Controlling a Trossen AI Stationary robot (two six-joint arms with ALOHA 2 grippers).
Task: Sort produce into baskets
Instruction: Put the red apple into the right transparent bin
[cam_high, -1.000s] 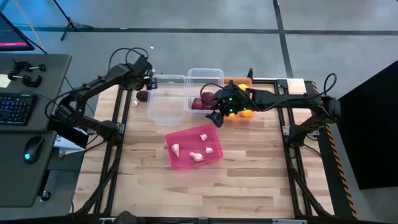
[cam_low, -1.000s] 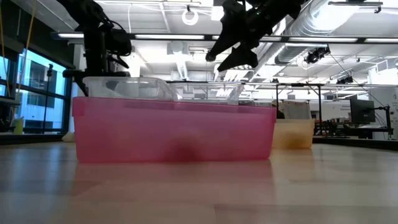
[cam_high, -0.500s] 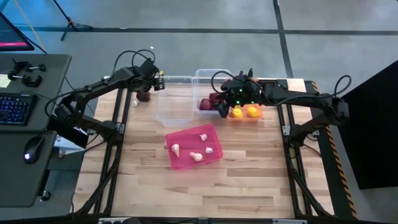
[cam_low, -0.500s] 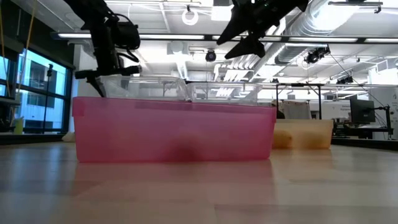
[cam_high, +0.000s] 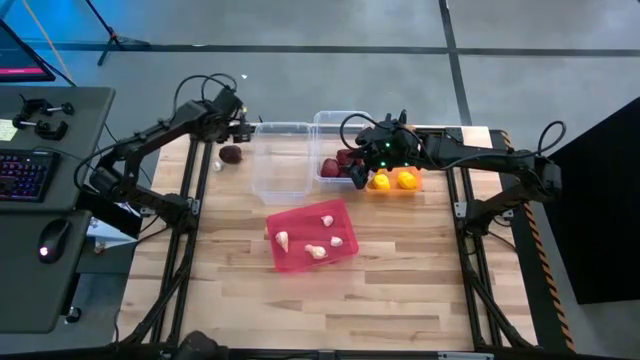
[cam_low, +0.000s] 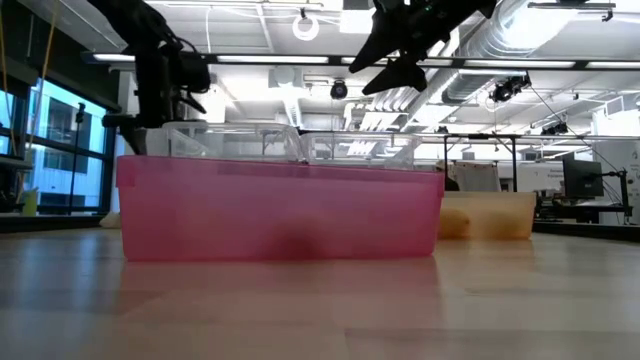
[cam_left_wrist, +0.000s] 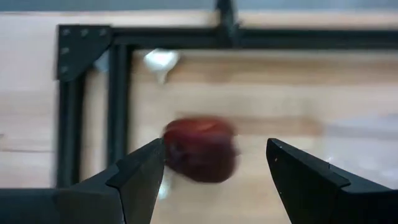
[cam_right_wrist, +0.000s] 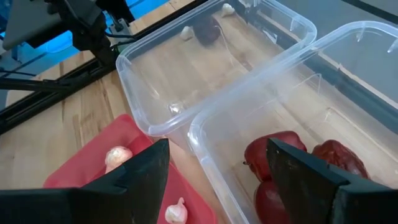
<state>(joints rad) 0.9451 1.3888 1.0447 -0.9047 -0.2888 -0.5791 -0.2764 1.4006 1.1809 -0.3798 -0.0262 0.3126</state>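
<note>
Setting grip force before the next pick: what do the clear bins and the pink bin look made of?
The clear bins look like thin glossy transparent plastic: the wooden table shows through the walls, and the rims catch highlights. The pink bin looks like translucent coloured plastic with a duller finish; a dark shape shows faintly through its wall.

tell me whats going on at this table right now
Two robot arms are sorting produce into bins. The left gripper hangs open above a loose red onion on the table. The right gripper is open over the clear bin of red onions. Garlic lies in the pink bin.
</note>
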